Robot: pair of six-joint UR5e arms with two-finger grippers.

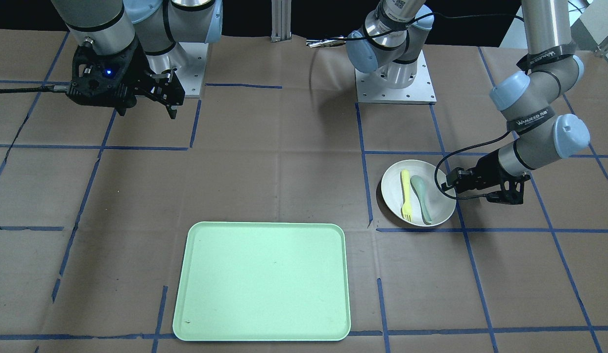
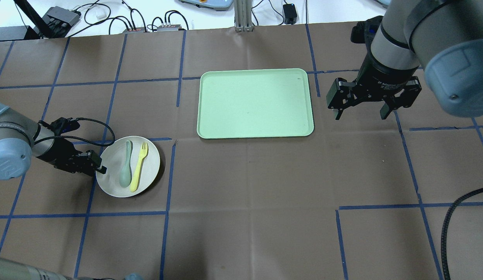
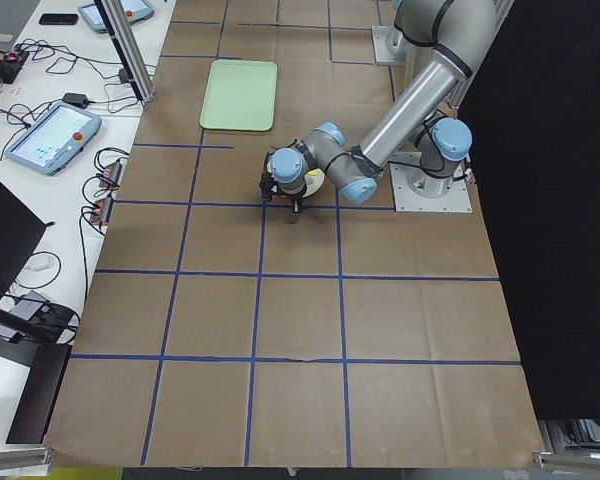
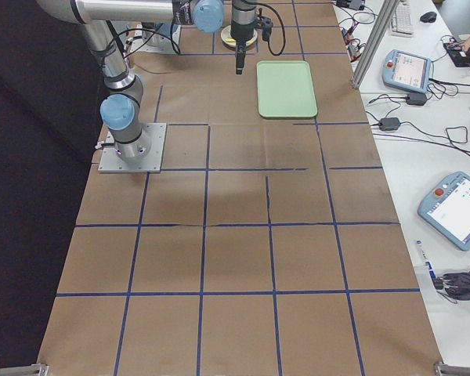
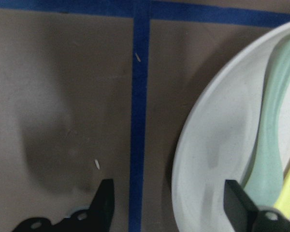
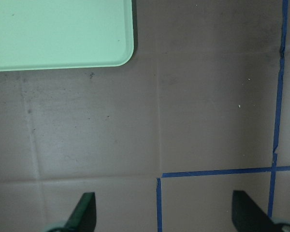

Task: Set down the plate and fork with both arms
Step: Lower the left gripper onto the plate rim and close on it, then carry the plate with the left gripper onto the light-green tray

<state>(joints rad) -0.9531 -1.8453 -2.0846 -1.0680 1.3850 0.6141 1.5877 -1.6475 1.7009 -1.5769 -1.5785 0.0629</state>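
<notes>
Although the left gripper is already at the plate, neither task item has reached the pale green tray, so by my reading the job is in its opening step. The plate sits on the brown surface on the robot's left side, well apart from the tray, with the yellow fork lying inside it just beside a grey-green spoon. In the left wrist view the left fingers are spread, 1 outside the rim over the surface and the other over the plate's inner face, so they straddle the edge without pinching it yet. Whether the plate is flat or slightly tipped I cannot tell.

The right gripper hangs above the surface just beside the tray's short edge, its 2 fingers wide apart and holding nothing.

Left to do, as I judge it: close on the rim, carry the plate over to the tray, and have the fork taken out and set down, presumably by the right arm. All of the placing lies ahead
</notes>
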